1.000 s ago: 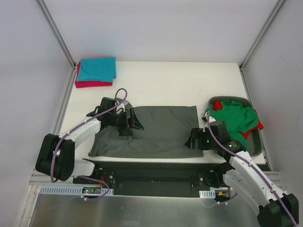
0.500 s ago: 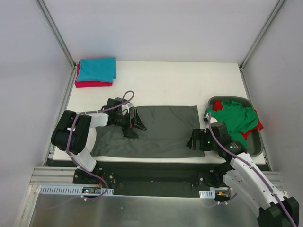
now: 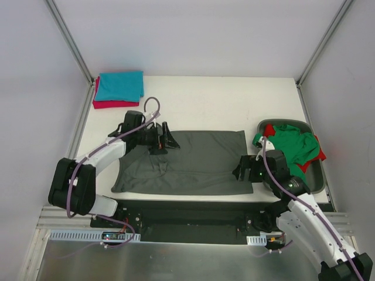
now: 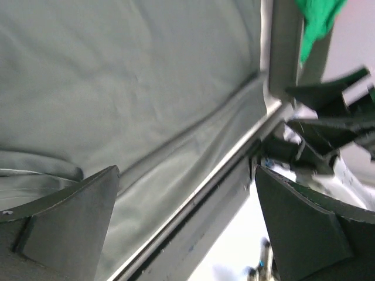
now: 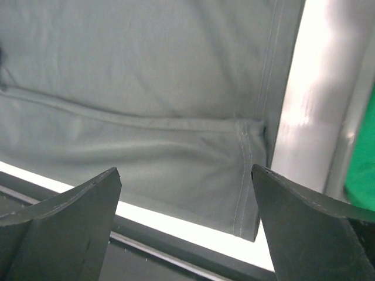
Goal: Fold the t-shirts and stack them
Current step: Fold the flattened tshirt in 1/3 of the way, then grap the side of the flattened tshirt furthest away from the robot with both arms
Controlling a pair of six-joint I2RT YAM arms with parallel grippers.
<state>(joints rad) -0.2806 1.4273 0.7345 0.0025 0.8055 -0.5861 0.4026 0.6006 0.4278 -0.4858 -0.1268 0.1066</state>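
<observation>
Top external: five t-shirts, one tub, two grippers; one dark grey t-shirt [image 3: 193, 164] lies spread flat on the table [image 3: 205, 99], centre toward 6 o'clock, near edge along the table front; one teal t-shirt [image 3: 120, 86] folded on top of one crimson-pink t-shirt [image 3: 114, 105], a stack of two at the table's 11 o'clock corner; one green t-shirt [image 3: 290, 146] crumpled in the dark grey tub [image 3: 313, 181] at 3 o'clock, spilling over its rim; one red t-shirt [image 3: 320, 156] under the green, only bits showing; left gripper [image 3: 167, 140] over the grey shirt's 10 o'clock corner, jaws spread, nothing held; right gripper [image 3: 241, 172] at the shirt's 4 o'clock corner, just beside the tub, jaws spread, nothing held.

Left wrist: two fingers [image 4: 64, 222] wide apart at the frame's 7 and 5 o'clock; left gripper [image 4: 186, 175] empty; dark grey t-shirt [image 4: 117, 88] fills the frame from 9 to 12 o'clock, folded ridge at 8 o'clock; green t-shirt [image 4: 319, 17] scrap at 1 o'clock; blurred dark machinery at 3 o'clock, cannot tell which part.

Right wrist: two fingers [image 5: 310, 222] wide apart at 7 and 5 o'clock; right gripper [image 5: 184, 175] empty, over the cloth; dark grey t-shirt [image 5: 146, 88] hem corner at 5 o'clock, stitched seam visible; bare table [image 5: 304, 88] strip at 2 o'clock; green t-shirt [image 5: 360, 175] sliver at 3 o'clock.
</observation>
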